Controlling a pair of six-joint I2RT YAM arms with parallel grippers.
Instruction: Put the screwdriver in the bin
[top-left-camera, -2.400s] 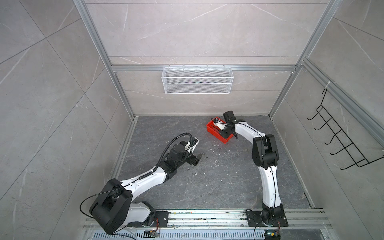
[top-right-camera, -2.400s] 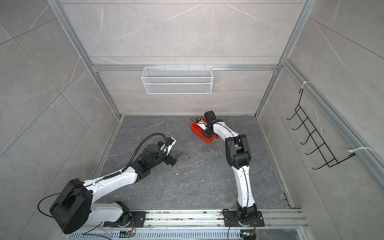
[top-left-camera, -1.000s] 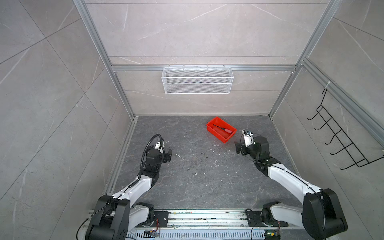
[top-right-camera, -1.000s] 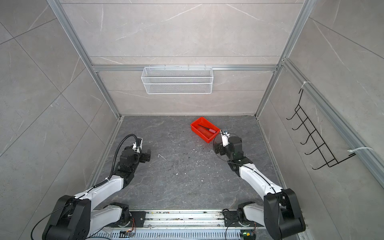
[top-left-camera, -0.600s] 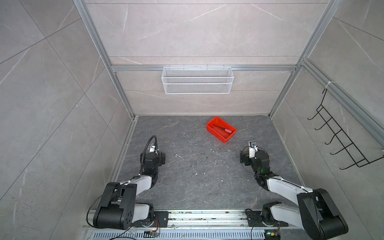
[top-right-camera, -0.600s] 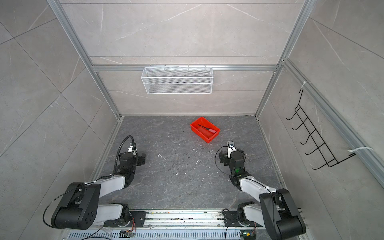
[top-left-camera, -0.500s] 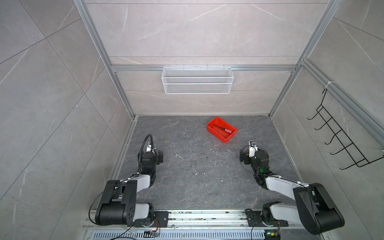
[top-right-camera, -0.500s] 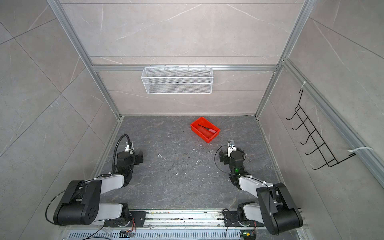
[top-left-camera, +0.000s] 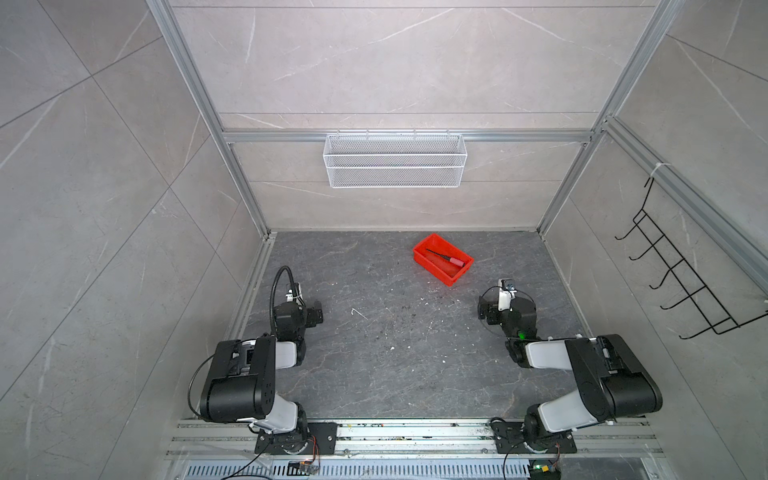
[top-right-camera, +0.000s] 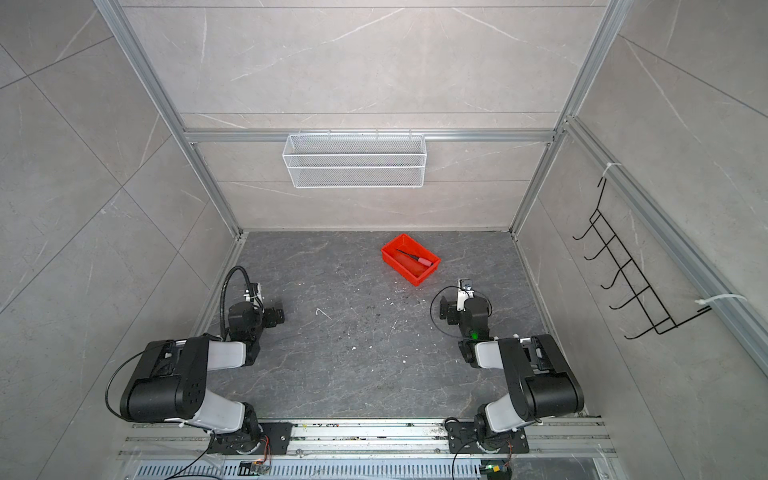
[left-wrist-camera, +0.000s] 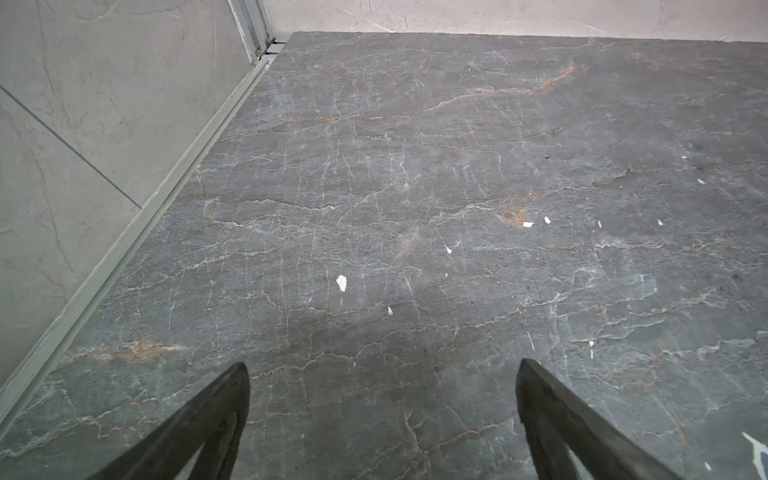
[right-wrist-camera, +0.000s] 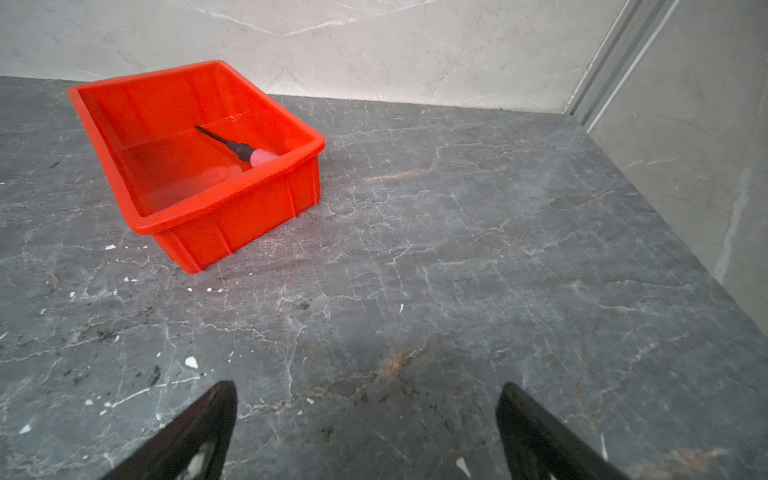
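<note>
The screwdriver (top-left-camera: 445, 257) (top-right-camera: 413, 257) (right-wrist-camera: 239, 148), black-shafted with a short red handle, lies inside the red bin (top-left-camera: 456, 281) (top-right-camera: 419, 279) (right-wrist-camera: 232, 216) at the back of the floor, in both top views and the right wrist view. My right gripper (right-wrist-camera: 365, 392) (top-left-camera: 487, 311) (top-right-camera: 447, 311) is open and empty, pulled back well short of the bin over bare floor. On the near left side my left gripper (left-wrist-camera: 382, 372) (top-left-camera: 315, 318) (top-right-camera: 276, 316) also stands open with nothing between its fingers. Both arms are folded back toward their bases.
A white wire mesh basket (top-left-camera: 394, 166) (top-right-camera: 354, 165) hangs on the back wall. A black wire hook rack (top-left-camera: 681, 274) is mounted on the right wall. Small white chips and dark specks dot the grey stone floor (top-left-camera: 395, 345). An aluminium rail (left-wrist-camera: 124, 245) edges the left wall.
Both arms have drawn back further toward their bases and folded down. The screwdriver and bin have stayed in place; both grippers remain open.
</note>
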